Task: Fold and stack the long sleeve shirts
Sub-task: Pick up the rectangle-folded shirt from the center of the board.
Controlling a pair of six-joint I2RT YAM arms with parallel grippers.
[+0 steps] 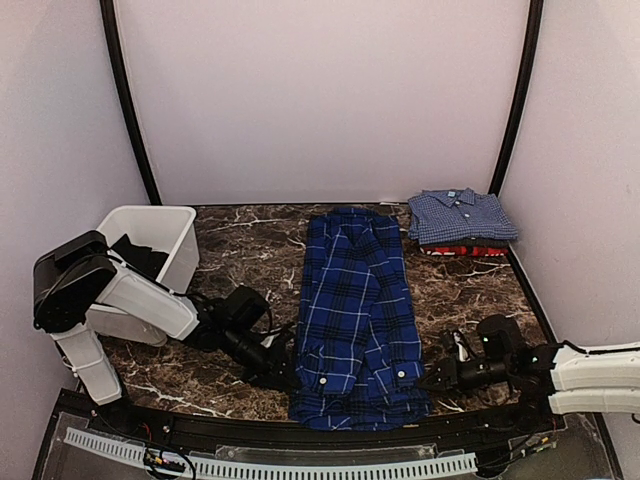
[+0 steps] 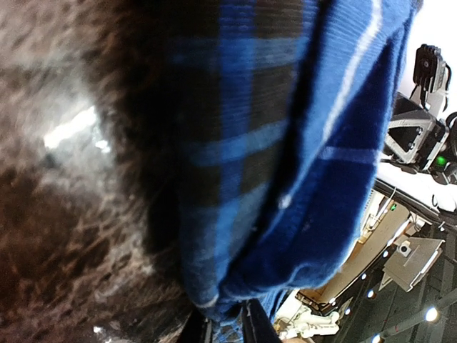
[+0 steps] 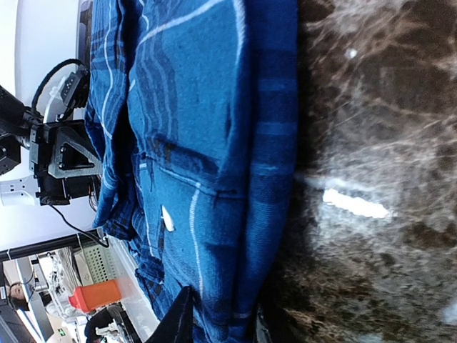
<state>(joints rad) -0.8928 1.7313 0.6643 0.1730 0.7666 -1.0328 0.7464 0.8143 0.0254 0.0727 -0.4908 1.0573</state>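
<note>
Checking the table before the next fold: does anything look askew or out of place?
Nothing is spilled or damaged. The plaid shirt lies as a long strip, slightly slanted, its near end wider and bunched. At back right, the check shirt sits tidily on the red shirt.

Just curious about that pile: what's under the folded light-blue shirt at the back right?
A red shirt; only its front edge peeks out beneath the light-blue shirt. Whether anything else lies below is covered.
</note>
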